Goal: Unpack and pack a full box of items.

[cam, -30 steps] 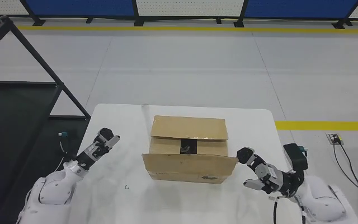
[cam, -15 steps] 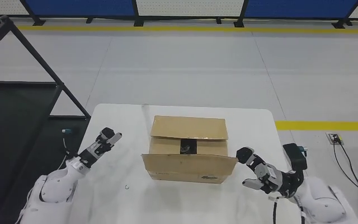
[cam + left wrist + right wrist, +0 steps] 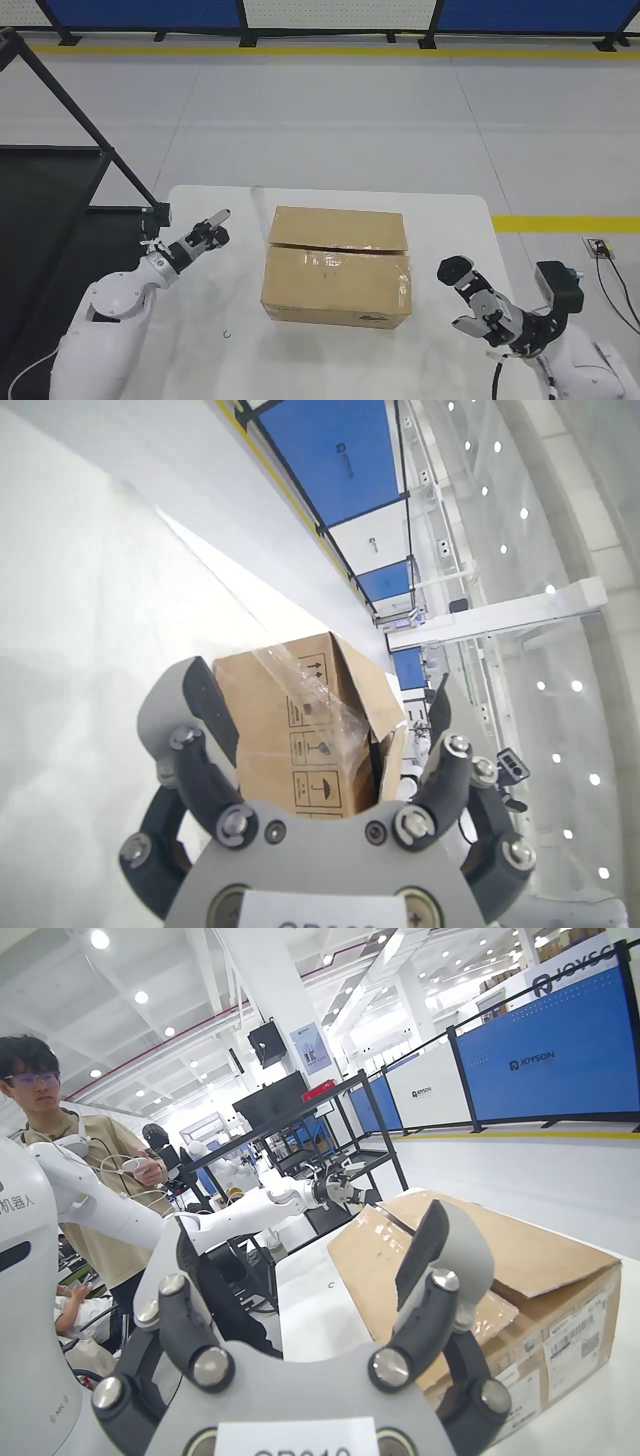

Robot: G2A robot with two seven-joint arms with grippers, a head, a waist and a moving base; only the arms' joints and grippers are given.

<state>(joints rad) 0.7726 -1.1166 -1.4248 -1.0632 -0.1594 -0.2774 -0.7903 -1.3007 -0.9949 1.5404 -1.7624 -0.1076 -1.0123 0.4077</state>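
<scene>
A white table (image 3: 200, 345) is standing on a pale grey floor crossed by a yellow line (image 3: 300, 50). Blue panels (image 3: 140, 12) are running along the far side, and a black rack (image 3: 70, 110) is rising at the left. Over the table's left part the left gripper (image 3: 214, 228) is hovering with its fingers spread, near the cardboard box (image 3: 335, 285). The box is sitting mid-table with its flaps folded down, hiding whatever is inside. To its right the right gripper (image 3: 460, 296) is hanging close by, fingers likewise spread, gripping nothing.
</scene>
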